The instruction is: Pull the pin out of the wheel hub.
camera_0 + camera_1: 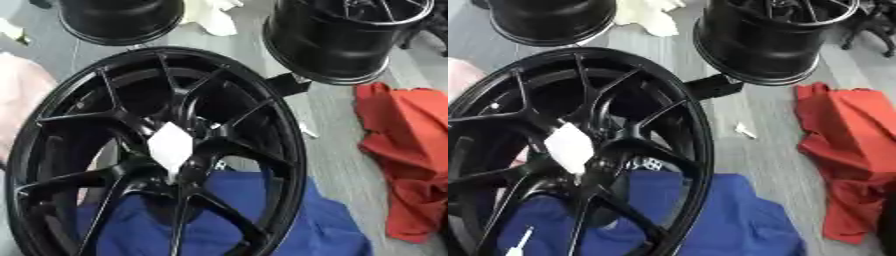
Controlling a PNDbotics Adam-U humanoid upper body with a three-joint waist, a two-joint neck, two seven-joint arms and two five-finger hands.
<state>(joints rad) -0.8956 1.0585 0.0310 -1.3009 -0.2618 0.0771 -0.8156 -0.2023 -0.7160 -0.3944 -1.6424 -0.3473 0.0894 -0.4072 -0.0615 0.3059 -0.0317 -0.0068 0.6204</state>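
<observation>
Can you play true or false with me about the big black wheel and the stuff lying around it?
1. The big black wheel has a white piece at its hub. True.
2. The cloth under the big wheel is green. False: it is blue.
3. A red cloth lies on the floor to the right of the wheel. True.
4. Only one wheel is in the pictures. False: two more black wheels stand behind the big one.
5. A robot hand is holding the white piece. False: no hand shows in either view.
</observation>
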